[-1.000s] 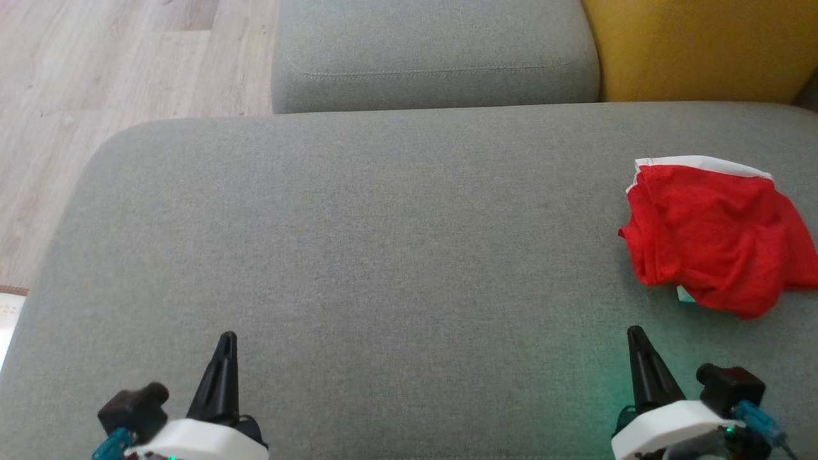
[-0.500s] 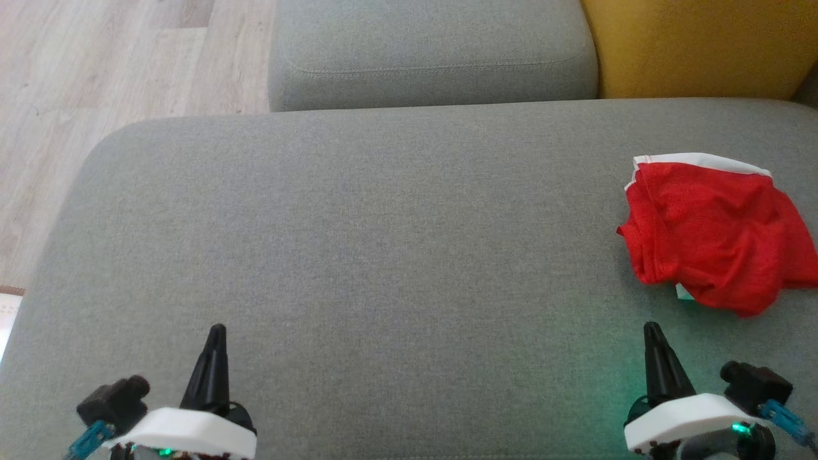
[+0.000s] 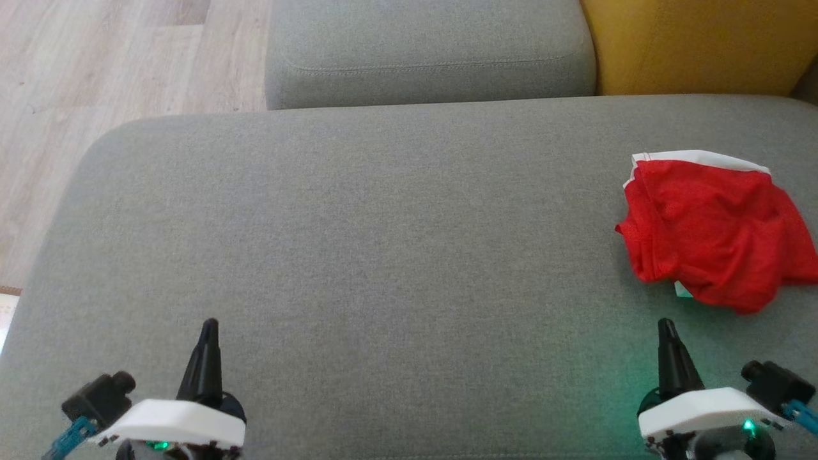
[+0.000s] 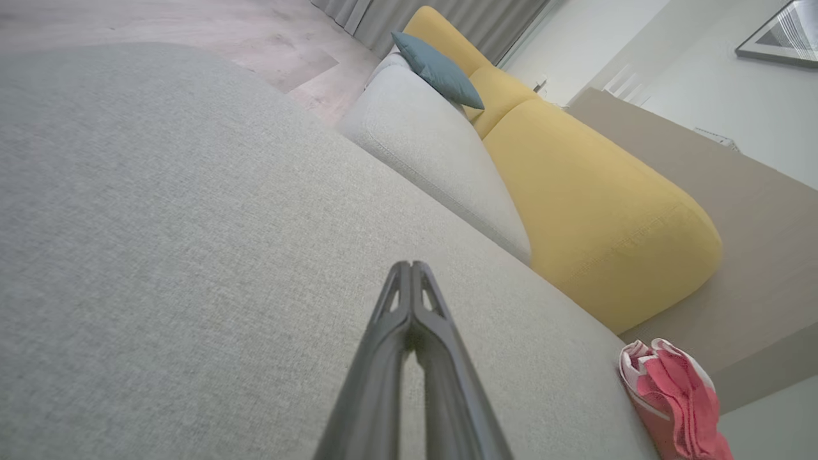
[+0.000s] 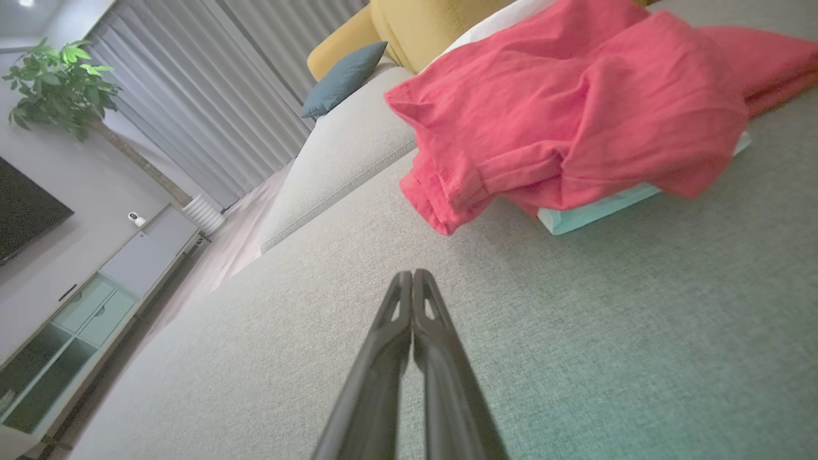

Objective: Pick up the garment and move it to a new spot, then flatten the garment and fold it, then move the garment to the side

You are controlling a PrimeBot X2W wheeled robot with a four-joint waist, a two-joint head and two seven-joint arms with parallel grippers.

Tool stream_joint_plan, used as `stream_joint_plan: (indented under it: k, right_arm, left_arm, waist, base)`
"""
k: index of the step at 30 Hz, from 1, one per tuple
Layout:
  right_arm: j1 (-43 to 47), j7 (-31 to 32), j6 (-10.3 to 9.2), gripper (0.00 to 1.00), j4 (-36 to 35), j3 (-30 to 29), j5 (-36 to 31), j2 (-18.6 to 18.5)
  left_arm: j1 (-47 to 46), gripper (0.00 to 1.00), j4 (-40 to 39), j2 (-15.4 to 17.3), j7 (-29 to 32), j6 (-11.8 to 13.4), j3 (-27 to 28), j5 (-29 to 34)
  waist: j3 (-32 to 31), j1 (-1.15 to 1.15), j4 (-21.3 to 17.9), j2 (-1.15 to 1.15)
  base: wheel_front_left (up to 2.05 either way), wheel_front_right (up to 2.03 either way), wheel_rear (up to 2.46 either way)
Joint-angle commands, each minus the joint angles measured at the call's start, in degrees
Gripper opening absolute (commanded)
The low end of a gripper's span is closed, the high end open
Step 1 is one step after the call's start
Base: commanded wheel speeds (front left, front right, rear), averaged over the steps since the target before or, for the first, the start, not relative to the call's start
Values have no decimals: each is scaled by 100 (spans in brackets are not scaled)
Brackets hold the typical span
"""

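The garment (image 3: 716, 233) is a crumpled red piece with a white band along its far edge, lying at the right side of the grey sofa cushion (image 3: 383, 243). It also appears as the garment (image 5: 575, 108) close ahead in the right wrist view, and as the garment (image 4: 674, 399) at the lower right of the left wrist view. My right gripper (image 3: 666, 327) is shut and empty, a short way in front of the garment. Far from it at the lower left, my left gripper (image 3: 209, 327) is shut with nothing in it. A pale green label (image 5: 594, 211) pokes out from under the red cloth.
A second grey cushion (image 3: 428, 51) lies beyond the near one, with a yellow cushion (image 3: 696, 45) to its right. Wooden floor (image 3: 96, 96) shows past the cushion's left edge. A blue pillow (image 4: 438, 70) rests on the far sofa.
Both grippers have drifted outward, the left one leftward and the right one rightward. The garment lies as before. The view has shifted slightly.
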Motion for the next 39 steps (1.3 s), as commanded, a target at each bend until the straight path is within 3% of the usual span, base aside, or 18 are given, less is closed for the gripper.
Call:
stream_joint_plan:
  k: [1,39]
  right_arm:
    - [-357,48,-1,0,-237,-1,196,-13]
    - [-535,658,-3,0,-512,-294,2689,-22]
  left_arm:
    - [-314,0,-156,38,38,-39,147,-169]
    - [-639,0,-54,57,674,-83,493,-2430]
  waist:
    - [4,0,-3,0]
    - [93,0,-75,0]
  base:
    - [0,0,0]
    - [0,0,0]
